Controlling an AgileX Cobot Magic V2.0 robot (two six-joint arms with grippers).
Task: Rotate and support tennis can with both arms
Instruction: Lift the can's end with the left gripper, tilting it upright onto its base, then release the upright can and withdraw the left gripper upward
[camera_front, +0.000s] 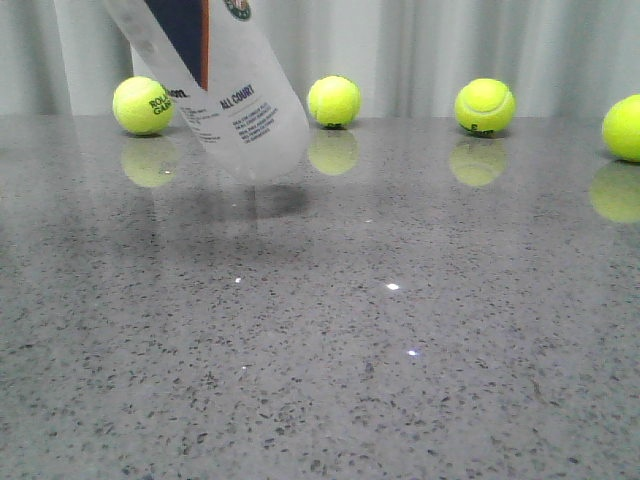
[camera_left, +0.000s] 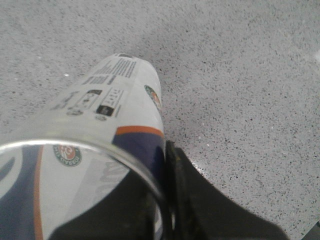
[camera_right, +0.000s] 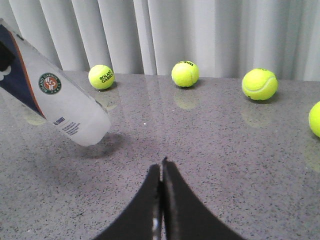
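The tennis can hangs tilted above the table at the upper left of the front view, its lower end clear of the grey surface, with a shadow under it. Its navy band, orange stripe and white label show. My left gripper is shut on the tennis can; one black finger presses its side, the other is inside the tube's open end. My right gripper is shut and empty, over the table, with the tennis can off to one side and apart from it. Neither gripper shows in the front view.
Several yellow-green tennis balls stand along the far edge of the speckled grey table: one behind the can, one, one, one at the right. A pale curtain hangs behind.
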